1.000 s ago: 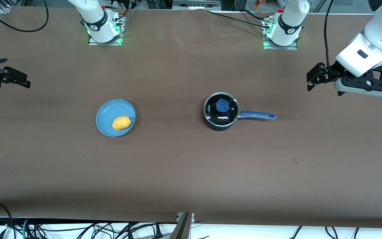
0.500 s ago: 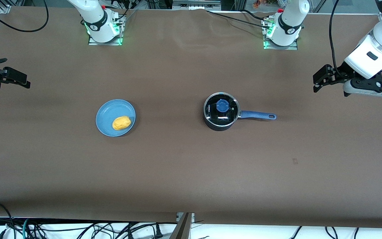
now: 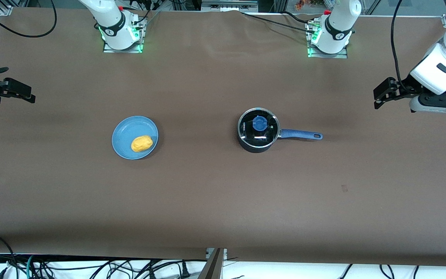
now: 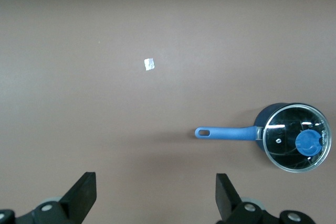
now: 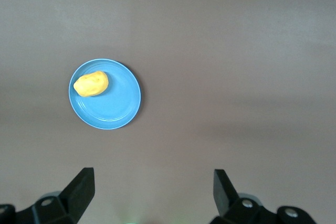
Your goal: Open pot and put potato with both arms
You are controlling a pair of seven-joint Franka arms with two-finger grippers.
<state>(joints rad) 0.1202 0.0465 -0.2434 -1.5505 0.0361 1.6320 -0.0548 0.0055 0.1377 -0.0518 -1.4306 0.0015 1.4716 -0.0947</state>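
The black pot (image 3: 257, 131) sits mid-table with its blue handle (image 3: 300, 135) toward the left arm's end. The clear glass lid with a blue knob (image 3: 260, 123) rests on it; the pot also shows in the left wrist view (image 4: 294, 137). The yellow potato (image 3: 141, 143) lies on the light-blue plate (image 3: 124, 133), also in the right wrist view (image 5: 91, 83). My left gripper (image 3: 380, 94) is open and empty, up over the table's left-arm end. My right gripper (image 3: 23, 94) is open and empty over the right-arm end.
A small pale scrap (image 3: 344, 188) lies on the brown table nearer the front camera than the pot handle; it also shows in the left wrist view (image 4: 149, 64). Cables hang along the table's front edge (image 3: 91, 267). The arm bases (image 3: 119, 35) stand along the top edge.
My left gripper has drawn away from the pot toward the left arm's end of the table. The right gripper, pot, lid, plate and potato have not moved.
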